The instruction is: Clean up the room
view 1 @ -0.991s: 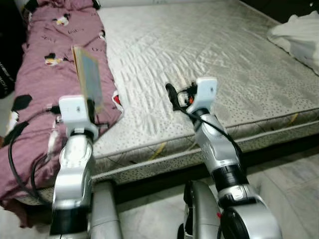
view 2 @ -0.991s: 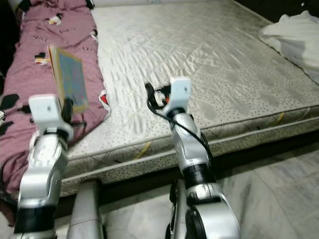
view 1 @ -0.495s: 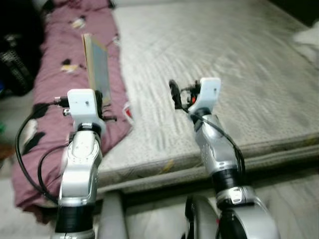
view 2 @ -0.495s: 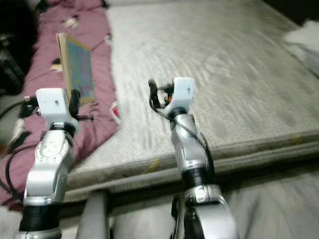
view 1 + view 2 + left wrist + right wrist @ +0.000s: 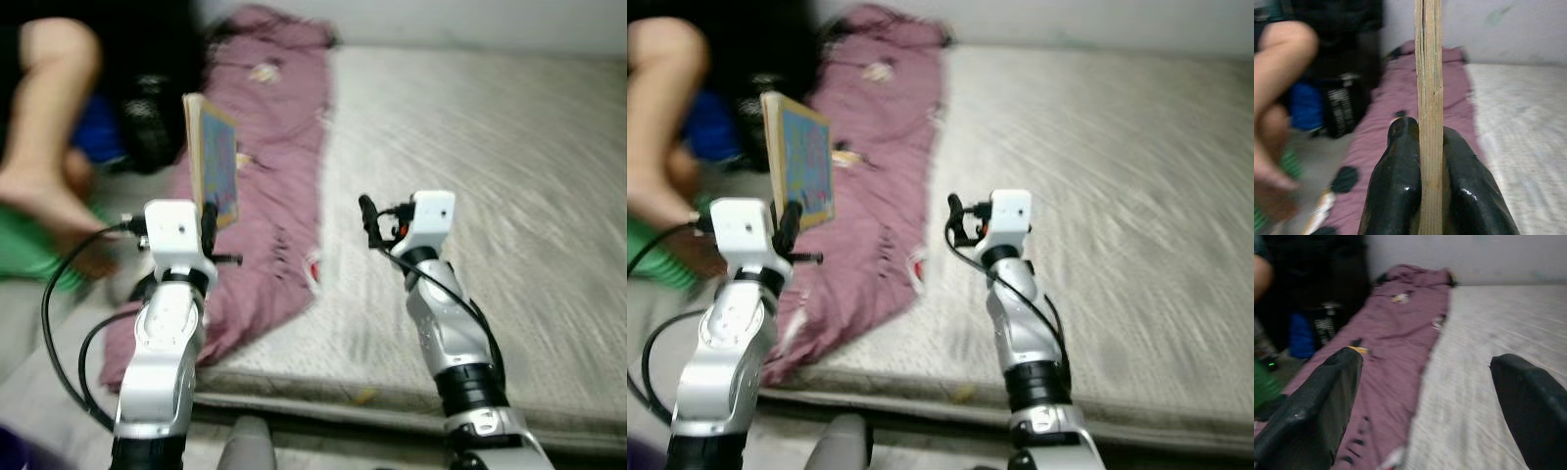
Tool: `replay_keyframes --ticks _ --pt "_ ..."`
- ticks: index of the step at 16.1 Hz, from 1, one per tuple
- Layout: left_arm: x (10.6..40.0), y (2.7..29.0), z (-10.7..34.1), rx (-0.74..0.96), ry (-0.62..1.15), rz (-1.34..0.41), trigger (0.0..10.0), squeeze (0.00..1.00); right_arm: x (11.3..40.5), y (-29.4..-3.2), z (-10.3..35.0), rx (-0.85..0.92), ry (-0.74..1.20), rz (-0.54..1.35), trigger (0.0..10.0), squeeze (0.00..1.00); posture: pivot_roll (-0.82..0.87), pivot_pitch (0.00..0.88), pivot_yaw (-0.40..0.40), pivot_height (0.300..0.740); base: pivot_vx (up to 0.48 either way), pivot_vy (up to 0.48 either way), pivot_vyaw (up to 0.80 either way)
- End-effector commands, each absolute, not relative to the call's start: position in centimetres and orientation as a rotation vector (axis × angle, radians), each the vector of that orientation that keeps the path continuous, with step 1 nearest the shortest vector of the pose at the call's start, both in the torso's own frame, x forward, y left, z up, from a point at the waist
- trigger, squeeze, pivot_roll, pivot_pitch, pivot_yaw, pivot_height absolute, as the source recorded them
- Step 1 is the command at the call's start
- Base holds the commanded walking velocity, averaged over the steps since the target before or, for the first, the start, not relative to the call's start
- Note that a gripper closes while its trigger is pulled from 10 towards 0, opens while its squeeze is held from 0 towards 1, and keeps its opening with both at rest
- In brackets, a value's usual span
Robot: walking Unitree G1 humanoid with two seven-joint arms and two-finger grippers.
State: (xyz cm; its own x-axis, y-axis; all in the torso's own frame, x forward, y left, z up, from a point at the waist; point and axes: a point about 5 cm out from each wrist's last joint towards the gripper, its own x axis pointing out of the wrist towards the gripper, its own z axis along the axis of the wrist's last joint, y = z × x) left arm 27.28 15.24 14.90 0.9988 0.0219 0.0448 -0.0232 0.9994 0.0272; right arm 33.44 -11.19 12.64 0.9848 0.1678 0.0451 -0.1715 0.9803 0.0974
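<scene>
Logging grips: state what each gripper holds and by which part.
Left gripper clamps the book upright by its lower edge. Right gripper is open, holding nothing.

No lettering can be read anywhere — the book [image 5: 212, 163] clamped in my left claw [image 5: 1422, 161] shows a blurred blue cover, and the purple blanket [image 5: 277, 147] carries only smeared, unreadable prints.

view swung left | person's leg [image 5: 44, 147] now in sight | frames blurred

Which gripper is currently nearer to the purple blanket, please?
Left. The left gripper, clamping the book, hangs over the purple blanket; the right gripper hangs over bare mattress.
</scene>
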Motion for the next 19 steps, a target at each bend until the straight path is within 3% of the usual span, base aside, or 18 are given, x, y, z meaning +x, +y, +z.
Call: replay_keyframes --ticks 1,19 --pt "27.1 15.0 15.4 0.038 -0.06 0.03 10.0 0.0 33.0 -11.2 12.5 0.075 -0.032 0.168 10.0 0.0 0.06 0.0 -0.005 0.74 0.0 0.0 0.0" --pt "27.3 13.1 15.4 -0.034 -0.057 -0.036 10.0 0.0 32.8 -11.8 13.3 0.037 -0.025 0.178 10.0 0.0 0.03 0.0 -0.037 0.74 0.0 0.0 0.0"
